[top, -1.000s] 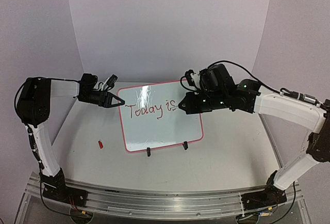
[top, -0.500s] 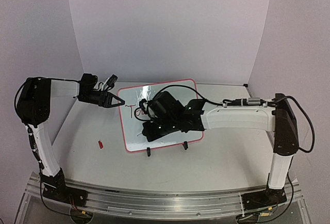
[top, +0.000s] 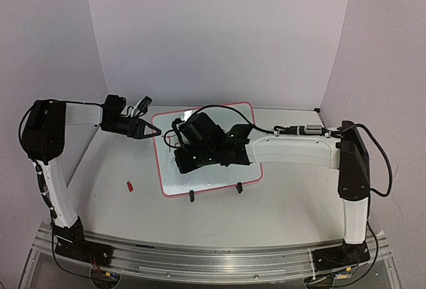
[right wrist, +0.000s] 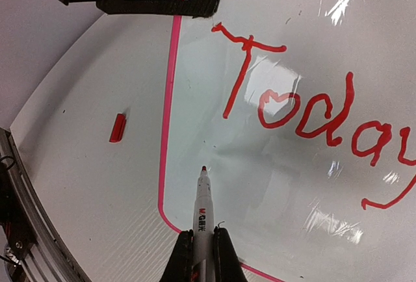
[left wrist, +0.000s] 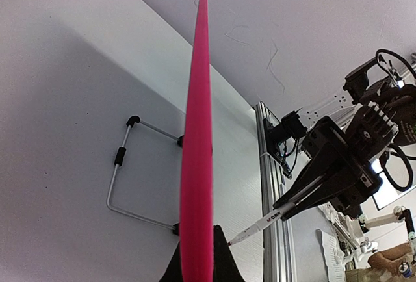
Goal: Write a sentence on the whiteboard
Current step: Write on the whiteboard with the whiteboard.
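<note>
- The table (top: 293, 196) carries everything, with the arms bolted along its near edge.
- The whiteboard (top: 210, 177) stands mid-table, propped at a tilt on its wire stand (left wrist: 120, 158). Its face leans toward the arms, which probably puts the surface within a pen's reach.
- The right arm stretches across the board from the right and hides most of it in the top view.
- The left gripper (top: 153, 131) has its jaws clamped on the board's pink frame at the upper left edge. This is likely a brace, so that pen pressure does not shove or tip the board.
- The right gripper (right wrist: 198, 243) has its jaws closed tight on the marker (right wrist: 202, 204), which it holds by the barrel with the tip forward.
- The word "Today" (right wrist: 292, 110) runs in red across the upper part of the board.
- The marker's tip sits below that word, near the lower left corner. It looks placed to begin a second line, though I cannot tell whether it touches the surface.
- A red cap (top: 130, 186) lies on the table left of the board, well clear of both arms.
</note>
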Robot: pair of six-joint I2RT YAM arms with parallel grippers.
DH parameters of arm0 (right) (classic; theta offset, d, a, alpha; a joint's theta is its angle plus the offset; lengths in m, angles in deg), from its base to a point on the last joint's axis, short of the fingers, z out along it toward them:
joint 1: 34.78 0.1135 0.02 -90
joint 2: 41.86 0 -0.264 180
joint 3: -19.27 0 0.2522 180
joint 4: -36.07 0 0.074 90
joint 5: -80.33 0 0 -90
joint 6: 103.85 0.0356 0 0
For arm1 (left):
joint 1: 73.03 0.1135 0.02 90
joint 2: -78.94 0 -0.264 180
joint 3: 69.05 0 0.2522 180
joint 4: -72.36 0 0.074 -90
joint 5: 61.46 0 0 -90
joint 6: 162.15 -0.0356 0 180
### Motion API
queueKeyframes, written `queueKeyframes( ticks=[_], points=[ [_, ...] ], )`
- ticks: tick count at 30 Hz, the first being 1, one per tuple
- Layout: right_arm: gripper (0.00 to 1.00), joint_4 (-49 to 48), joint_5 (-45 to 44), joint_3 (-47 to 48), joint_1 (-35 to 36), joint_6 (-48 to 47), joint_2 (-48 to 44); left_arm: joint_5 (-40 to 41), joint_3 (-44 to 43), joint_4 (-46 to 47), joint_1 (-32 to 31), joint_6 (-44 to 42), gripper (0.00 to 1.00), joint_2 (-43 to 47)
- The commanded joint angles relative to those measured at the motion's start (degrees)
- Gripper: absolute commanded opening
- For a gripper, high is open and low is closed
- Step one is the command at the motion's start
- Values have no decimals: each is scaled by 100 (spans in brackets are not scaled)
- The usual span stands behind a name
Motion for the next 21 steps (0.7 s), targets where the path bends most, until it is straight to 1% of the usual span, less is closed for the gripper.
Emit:
queueKeyframes(
  ticks=[1,21],
  points=[
    [0,-112,-105,302,10,-87,190,545,13,-17,-208,-430,0,-194],
    [0,-105,-540,539,6,-254,495,527,10,-36,-208,-460,0,-174]
  ],
)
